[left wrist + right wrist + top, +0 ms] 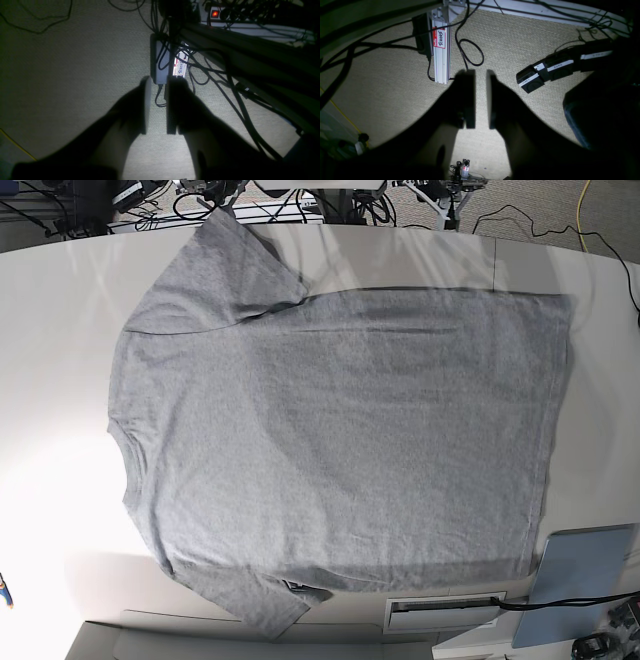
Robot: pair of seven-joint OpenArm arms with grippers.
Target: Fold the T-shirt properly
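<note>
T-shirt [340,440] spread flat on worktop [60,330], plain side up, collar toward base view's left, sleeves unfolded. No fold made yet; first step pending. Left pincer [158,105] and right pincer [481,98] both slightly parted, empty, hanging over carpet [520,32] off worktop, shirt nowhere between or below jaws. Next: bring both pincers over shirt edge, pinch sleeve side, fold inward.

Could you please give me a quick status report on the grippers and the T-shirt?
Left gripper and right gripper both slightly open, empty, over carpet off the table. T-shirt flat on the table, plain side up, unfolded. Nothing on the shirt.
</note>
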